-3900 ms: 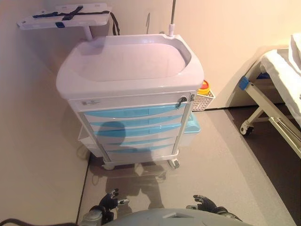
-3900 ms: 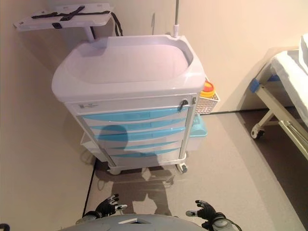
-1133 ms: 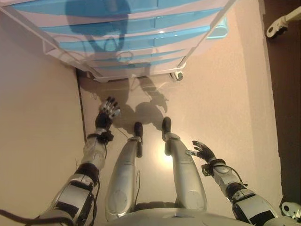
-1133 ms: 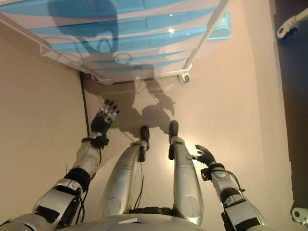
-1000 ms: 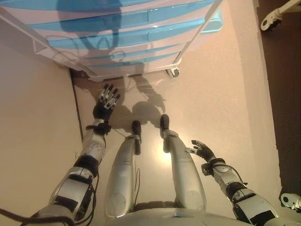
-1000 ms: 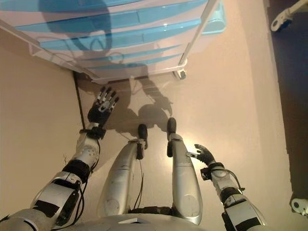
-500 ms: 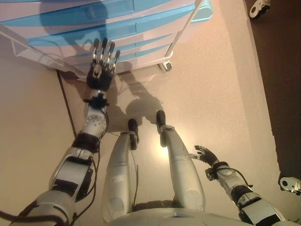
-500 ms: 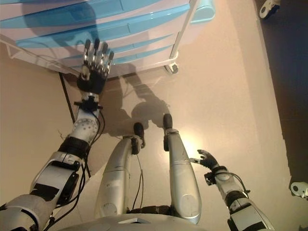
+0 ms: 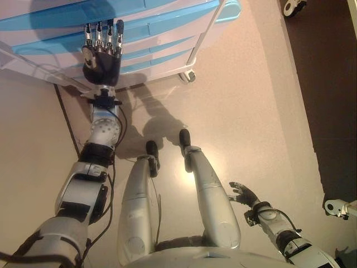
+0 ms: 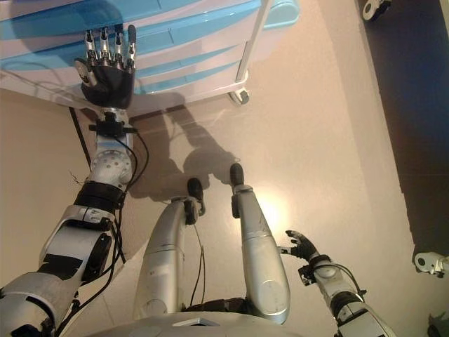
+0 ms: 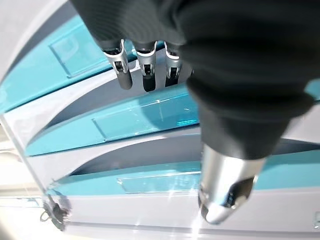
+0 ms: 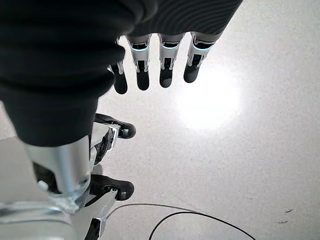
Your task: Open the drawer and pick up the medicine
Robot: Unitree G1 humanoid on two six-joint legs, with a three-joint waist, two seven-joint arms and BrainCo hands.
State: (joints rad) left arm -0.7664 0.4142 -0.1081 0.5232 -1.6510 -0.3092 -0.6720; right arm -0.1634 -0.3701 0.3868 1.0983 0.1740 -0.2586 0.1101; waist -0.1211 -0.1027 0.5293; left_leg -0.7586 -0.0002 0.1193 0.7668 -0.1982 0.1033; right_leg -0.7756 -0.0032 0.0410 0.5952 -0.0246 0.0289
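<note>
The medical cart's blue-fronted drawers [image 9: 162,25] run along the top of the eye views, all shut. No medicine shows in any view. My left hand [image 9: 101,60] is stretched forward, fingers straight and pointing at the lower drawer fronts, close to them; I cannot tell whether it touches. In the left wrist view its fingers [image 11: 145,70] and thumb [image 11: 225,200] are straight in front of a blue drawer front [image 11: 140,120]. My right hand [image 9: 244,194] hangs low by my right side with relaxed fingers [image 12: 165,67] over bare floor, holding nothing.
The cart's caster [image 9: 187,76] stands on the beige floor. A teal bin [image 9: 230,8] hangs on the cart's right side. A dark floor strip [image 9: 323,84] and bed casters [image 9: 290,6] lie to the right. A wall [image 9: 28,145] closes the left.
My left arm has reached further forward, bringing the hand up in front of the drawer fronts. The camera has tilted further down. The right hand stays low at my side.
</note>
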